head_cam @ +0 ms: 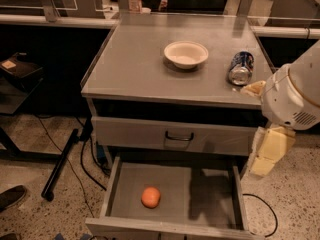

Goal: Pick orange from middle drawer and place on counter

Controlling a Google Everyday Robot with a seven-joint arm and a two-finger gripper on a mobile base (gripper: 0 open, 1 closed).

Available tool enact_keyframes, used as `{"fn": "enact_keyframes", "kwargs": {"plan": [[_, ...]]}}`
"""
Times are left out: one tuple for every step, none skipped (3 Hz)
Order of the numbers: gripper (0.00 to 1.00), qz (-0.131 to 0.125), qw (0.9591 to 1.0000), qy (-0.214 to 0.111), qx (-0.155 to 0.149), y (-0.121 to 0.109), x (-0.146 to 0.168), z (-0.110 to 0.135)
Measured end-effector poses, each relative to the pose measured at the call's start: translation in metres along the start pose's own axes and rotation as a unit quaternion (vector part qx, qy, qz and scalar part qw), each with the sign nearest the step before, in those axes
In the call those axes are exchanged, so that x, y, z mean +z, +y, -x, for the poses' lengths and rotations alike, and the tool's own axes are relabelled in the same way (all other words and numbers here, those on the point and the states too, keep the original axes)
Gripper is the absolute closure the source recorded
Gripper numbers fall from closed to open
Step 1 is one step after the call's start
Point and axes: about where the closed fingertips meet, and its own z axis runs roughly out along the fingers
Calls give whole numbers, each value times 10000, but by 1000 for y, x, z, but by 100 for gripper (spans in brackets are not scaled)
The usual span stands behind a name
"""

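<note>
The jaws are not showing clearly enough for me to tell how far apart they are standing, though they are not holding the fruit; the robot's pale cream gripper (270,151) is hanging below the rounded white arm housing (295,96) at the right, beside the cabinet's right edge and above the drawer's right corner. The large flat grey metal counter (135,59) is carrying two things toward its back right, leaving bare surface across its left and front. Below it, a closed grey drawer front with a dark curved handle (135,134) is sitting shut, and under that the wide shallow grey metal drawer (127,184) is standing pulled out. On the counter a shallow white round bowl (186,54) is resting upright, with a blue soda can (241,68) lying on its side to its right, apart from it. The small round smooth orange (150,197) is lying on the drawer floor, left of centre and away from the walls. It is likely handling as firm, moderately light and prone to rolling, with a slightly slick rind, so a grip across its widest middle, coming from above, is looking safest, with only modest squeeze to avoid bruising.
</note>
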Motion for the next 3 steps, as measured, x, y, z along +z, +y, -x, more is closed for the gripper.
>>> {"fn": "enact_keyframes", "kwargs": {"plan": [[0,0,10000,0,0,0,0,0],[0,92,9999,-90,87,4,13,0],[0,408,9985,-229,297,9,76,-4]]}}
